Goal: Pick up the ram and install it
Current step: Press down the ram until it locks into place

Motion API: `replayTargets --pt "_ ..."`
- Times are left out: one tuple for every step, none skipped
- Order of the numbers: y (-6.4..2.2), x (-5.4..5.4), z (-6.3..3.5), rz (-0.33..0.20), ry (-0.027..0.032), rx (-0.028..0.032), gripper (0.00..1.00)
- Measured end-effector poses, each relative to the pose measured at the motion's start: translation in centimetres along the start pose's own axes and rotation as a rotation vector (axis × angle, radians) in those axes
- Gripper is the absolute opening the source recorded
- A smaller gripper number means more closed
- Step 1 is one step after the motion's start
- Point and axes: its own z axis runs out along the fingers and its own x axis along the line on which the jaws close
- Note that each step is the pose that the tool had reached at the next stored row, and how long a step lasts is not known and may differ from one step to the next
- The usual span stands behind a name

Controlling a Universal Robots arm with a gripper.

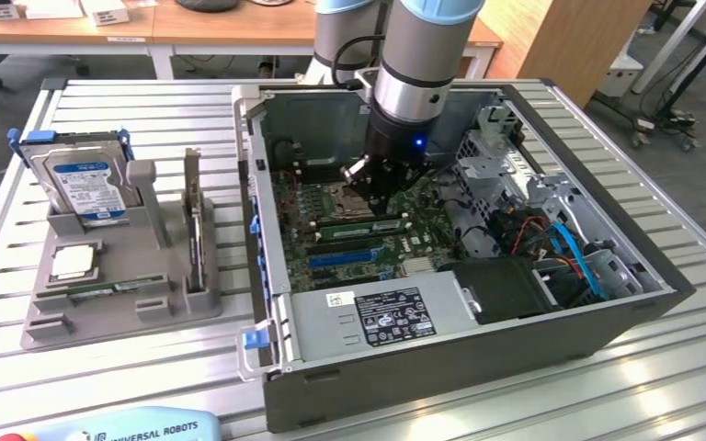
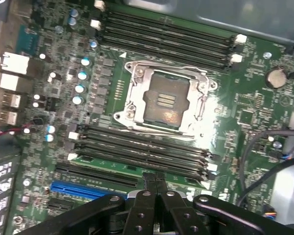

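— While I hold low inside the computer case [image 1: 451, 303], where's the ram [image 2: 137, 170]?
— Seated in a motherboard [image 2: 245, 98] slot, just beneath my gripper [image 2: 156, 183], fingers clenched together, gripping nothing.
— Room?
— Tight: case walls left and right, cables right.
— Writing?
— "UNIVERSAL ROBOTS" on the near pendant [image 1: 132, 430].

Green motherboard [image 2: 245, 98], black memory slots [image 2: 161, 36], one blue slot [image 2: 83, 190].
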Motion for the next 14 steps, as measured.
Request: replayTargets --pt "0.0 -0.01 0.0 0.0 0.0085 -0.0017 0.1" --pt "0.0 -0.02 0.0 0.001 0.017 -0.0035 0.1" --pt "-0.01 -0.02 0.0 0.002 0.0243 -0.0049 0.1" --pt "-0.01 -0.03 0.0 0.003 0.0313 -0.0062 0.1" --pt "-0.01 -0.04 0.0 0.004 0.0369 -0.0074 0.1" --pt "-0.01 -0.04 -0.01 0.005 0.0405 -0.0079 0.1" --pt "-0.01 -0.04 -0.01 0.005 0.0416 -0.0082 0.1" --pt "-0.01 -0.04 -0.01 0.005 0.0416 -0.0083 0.1" --pt "-0.01 -0.04 0.0 0.006 0.0416 -0.0084 0.1" --pt "-0.01 -0.04 0.0 0.008 0.0416 -0.0084 0.1" --pt "0.0 -0.05 0.01 0.015 0.0412 -0.0087 0.1" --pt "0.0 -0.05 0.01 0.025 0.0407 -0.0089 0.1" --pt "0.0 -0.05 0.01 0.038 0.0401 -0.0091 0.1" --pt "-0.01 -0.05 0.0 0.052 0.0396 -0.0092 0.1"
